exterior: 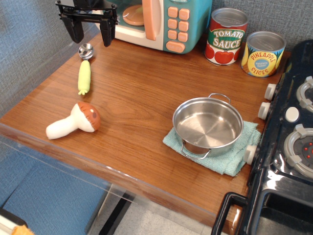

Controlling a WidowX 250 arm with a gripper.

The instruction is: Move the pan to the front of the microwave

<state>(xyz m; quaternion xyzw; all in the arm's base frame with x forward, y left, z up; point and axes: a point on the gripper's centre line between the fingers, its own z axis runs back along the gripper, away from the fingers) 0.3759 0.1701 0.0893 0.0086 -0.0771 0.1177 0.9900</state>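
Jaws spread and empty, the gripper (89, 30) hung by the microwave (159, 22), well apart from the pan (208, 126). Nothing moved yet — that pan sat on a teal cloth (230, 159) beside the stove (293, 142), whole carry left.

pan (208, 125): shiny silver steel
microwave (164, 22): teal body, cream door frame, peach handle and buttons
cloth (220, 156): pale teal
worktop (137, 103): reddish-brown wood grain
gripper (91, 30): black
scoop (86, 51) head: silver
scoop handle: yellow-green
mushroom (73, 122): white stem, brown cap with pale spots
tomato can (225, 36): red and green label, white lettering
pineapple can (263, 54): yellow label, red lettering
stove (288, 147): glossy black, white knobs
wall (29, 39): grey-blue weave
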